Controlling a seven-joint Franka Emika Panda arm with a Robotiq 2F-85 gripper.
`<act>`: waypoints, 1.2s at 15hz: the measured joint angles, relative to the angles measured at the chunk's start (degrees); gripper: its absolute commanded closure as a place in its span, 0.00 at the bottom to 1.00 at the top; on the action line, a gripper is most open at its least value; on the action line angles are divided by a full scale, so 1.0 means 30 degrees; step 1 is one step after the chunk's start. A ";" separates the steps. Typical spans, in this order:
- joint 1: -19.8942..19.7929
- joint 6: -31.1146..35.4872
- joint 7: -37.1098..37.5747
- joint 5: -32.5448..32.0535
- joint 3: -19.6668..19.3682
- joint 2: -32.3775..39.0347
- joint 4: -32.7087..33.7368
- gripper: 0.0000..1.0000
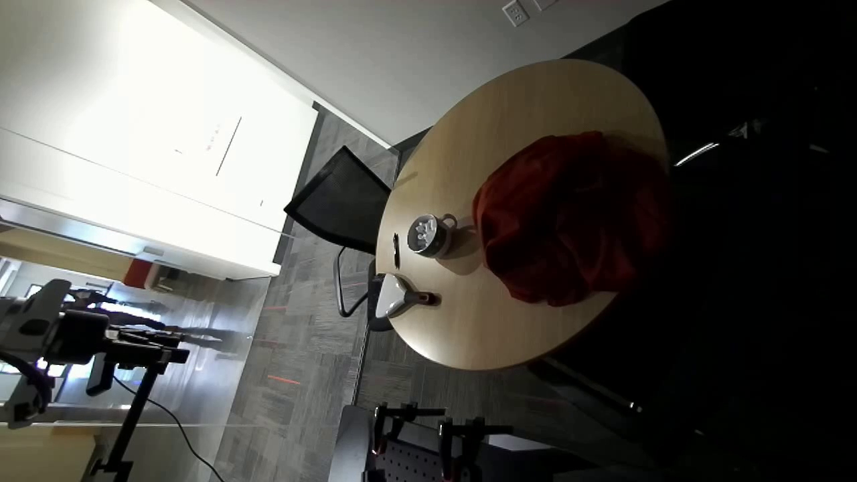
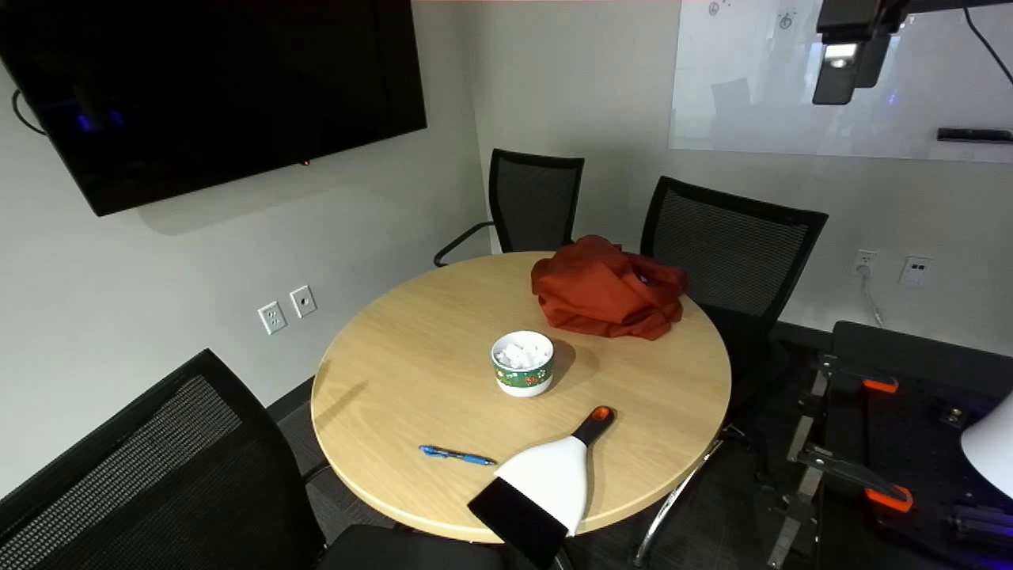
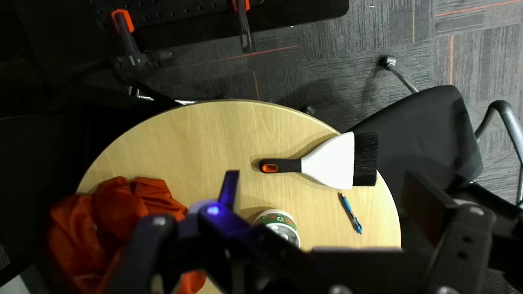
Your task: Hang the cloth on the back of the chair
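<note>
The red-orange cloth lies crumpled in a heap on the round wooden table, in both exterior views [image 1: 549, 221] [image 2: 605, 289] and at lower left in the wrist view [image 3: 118, 208]. A black mesh chair back [image 2: 728, 245] stands right behind the cloth at the table edge. Another chair back [image 2: 538, 198] stands farther back, and a third [image 2: 150, 475] is at the near left; it also shows in an exterior view [image 1: 345, 201]. My gripper [image 3: 327, 192] is open and empty, high above the table and apart from the cloth. It also shows at upper right in an exterior view [image 2: 851, 83].
On the table [image 2: 411, 356] stand a mug with white pieces [image 2: 522, 364], a blue pen [image 2: 457, 455] and a white brush with black bristles [image 2: 546, 475] overhanging the edge. A black bench with orange-tipped clamps [image 2: 886, 443] stands beside it. A screen [image 2: 221, 87] hangs on the wall.
</note>
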 measured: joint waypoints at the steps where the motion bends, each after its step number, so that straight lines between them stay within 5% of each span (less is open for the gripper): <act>1: -0.0032 0.0084 -0.0011 -0.0121 -0.0001 0.0000 0.0007 0.00; 5: -0.1095 0.0830 -0.0027 -0.1115 -0.0889 0.0043 0.0468 0.00; 10: -0.3446 0.3456 -0.0930 -0.3115 -0.3653 0.0711 0.0802 0.00; 18: -0.5770 0.7024 -0.1850 -0.4425 -0.6760 0.4907 0.0432 0.00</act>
